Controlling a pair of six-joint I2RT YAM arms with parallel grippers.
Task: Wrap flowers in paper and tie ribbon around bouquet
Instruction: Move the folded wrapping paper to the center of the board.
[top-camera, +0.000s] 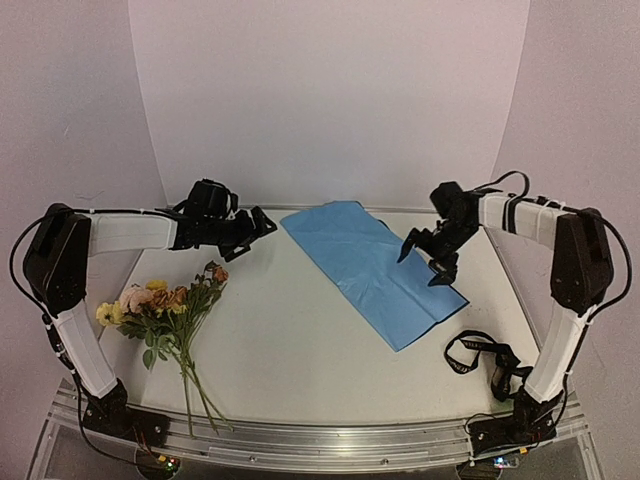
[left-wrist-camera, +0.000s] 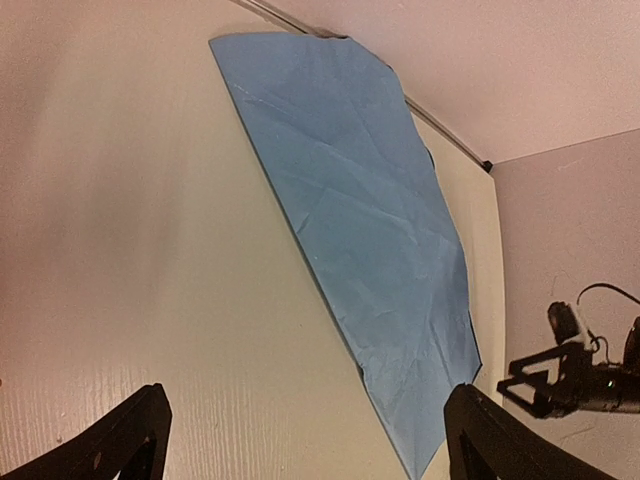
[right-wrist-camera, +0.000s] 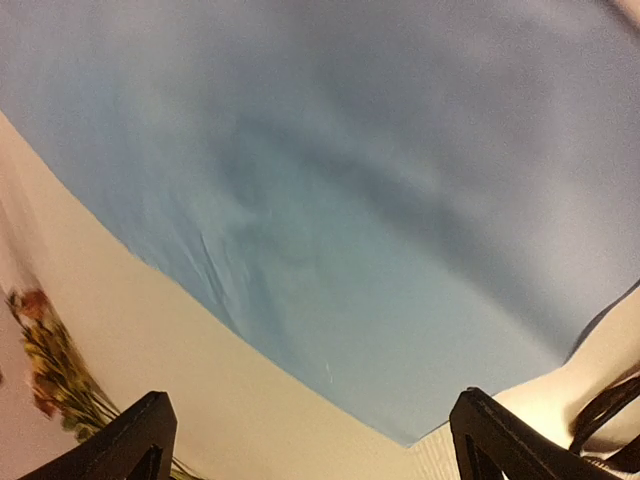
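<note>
White walls curve around a pale tabletop (top-camera: 300, 385) in front of you. The paper (top-camera: 372, 272) lies flat on it, a light-blue sheet set on the diagonal. In the top view it runs from about 12 o'clock of the tabletop down toward 4 o'clock.

The flowers (top-camera: 160, 305) lie at 8 o'clock, well apart from the paper. Their blooms (yellow, pale pink and rust-orange) point toward the far side, and the thin green stems point toward the near edge. The ribbon (top-camera: 482, 357) sits in a loose black tangle at 5 o'clock, near the paper's near corner.

Your left tool (top-camera: 258, 226) hovers at 10 o'clock, between the flowers and the paper, with its fingers spread wide and empty. Your right tool (top-camera: 424, 262) hangs over the paper's right edge at 2 o'clock, its fingers also spread wide. You cannot tell whether they touch the sheet.
</note>
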